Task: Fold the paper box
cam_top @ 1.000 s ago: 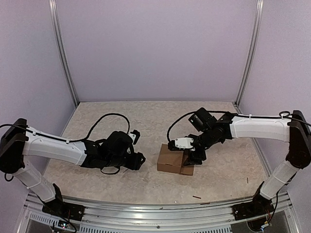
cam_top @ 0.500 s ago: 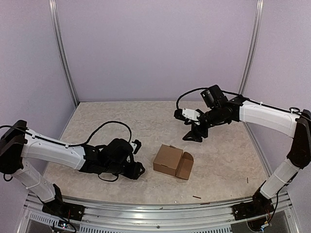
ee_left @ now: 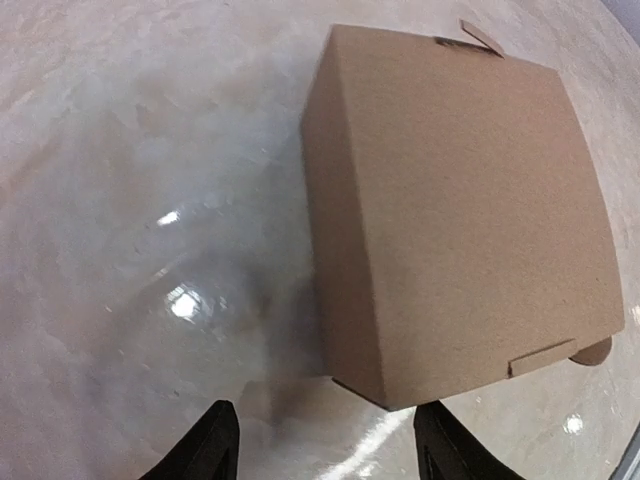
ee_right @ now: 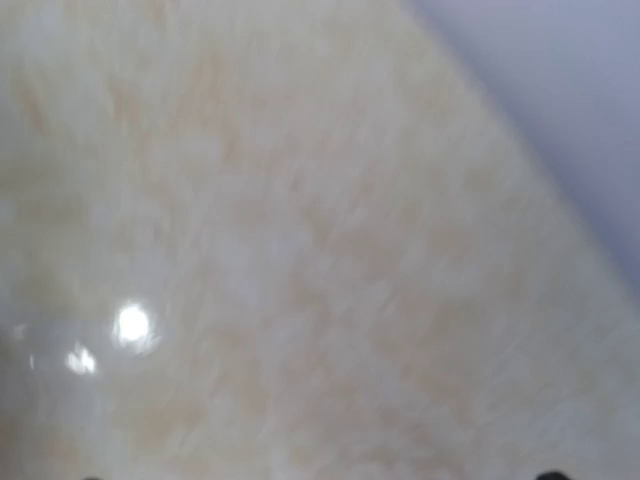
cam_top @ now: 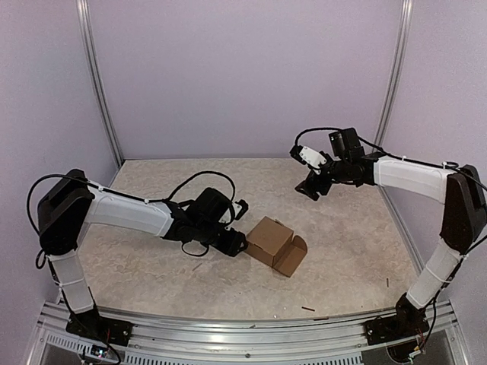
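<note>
Brown cardboard paper box (cam_top: 272, 240), one flap open, on table (cam_top: 152, 190) centre; L gripper (cam_top: 237, 242) just left of it, fingers apart, no grip; R gripper (cam_top: 310, 188) aloft far right, fingers wide apart, empty

The paper box (cam_top: 274, 242) sits just right of the left pincer (cam_top: 239, 243).

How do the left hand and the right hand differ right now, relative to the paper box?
The left hand is low beside the paper box; the right hand is well away, toward the back. The left wrist view shows the box close up; the right shows only tabletop and wall. Both are open, holding nothing.
</note>
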You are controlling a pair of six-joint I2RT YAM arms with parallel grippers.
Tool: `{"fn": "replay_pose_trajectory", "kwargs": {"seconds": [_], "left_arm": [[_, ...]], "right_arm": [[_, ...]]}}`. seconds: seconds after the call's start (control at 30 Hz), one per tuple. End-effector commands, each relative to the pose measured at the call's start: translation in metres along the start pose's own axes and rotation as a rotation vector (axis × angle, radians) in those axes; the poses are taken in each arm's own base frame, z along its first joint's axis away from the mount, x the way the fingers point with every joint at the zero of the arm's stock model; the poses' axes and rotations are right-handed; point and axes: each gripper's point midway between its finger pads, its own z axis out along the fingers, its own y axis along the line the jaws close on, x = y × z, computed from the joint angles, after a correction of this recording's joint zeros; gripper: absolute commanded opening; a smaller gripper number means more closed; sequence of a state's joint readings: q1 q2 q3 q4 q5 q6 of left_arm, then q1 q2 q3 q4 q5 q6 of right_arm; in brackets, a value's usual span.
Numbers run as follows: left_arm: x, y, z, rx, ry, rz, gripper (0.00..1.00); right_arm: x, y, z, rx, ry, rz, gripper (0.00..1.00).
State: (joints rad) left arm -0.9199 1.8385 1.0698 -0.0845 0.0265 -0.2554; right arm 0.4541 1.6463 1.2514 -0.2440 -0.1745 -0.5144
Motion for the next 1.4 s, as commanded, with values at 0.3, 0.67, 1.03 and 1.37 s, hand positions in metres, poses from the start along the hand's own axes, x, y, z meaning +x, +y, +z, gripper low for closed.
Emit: {"fn": "replay_pose_trajectory", "kwargs": {"seconds": [0.3, 0.67, 1.03, 1.37], "left_arm": [[-0.107, 0.104, 0.006, -0.141, -0.171, -0.060, 0.61], [-0.033, 0.062, 0.020, -0.072, 0.036, -0.099, 0.60], [-0.073, 0.059, 0.050, -0.005, -0.015, -0.043, 0.61], [-0.085, 0.016, 0.066, 0.207, -0.039, 0.054, 0.61]], "right_arm": [[0.058, -0.020, 0.048, 0.116, 0.219, 0.029, 0.84], [0.100, 0.034, 0.068, -0.054, 0.317, -0.044, 0.73], [0.097, 0.126, 0.036, -0.227, 0.349, -0.165, 0.68], [0.086, 0.173, -0.011, -0.364, 0.273, -0.195, 0.69]]}}
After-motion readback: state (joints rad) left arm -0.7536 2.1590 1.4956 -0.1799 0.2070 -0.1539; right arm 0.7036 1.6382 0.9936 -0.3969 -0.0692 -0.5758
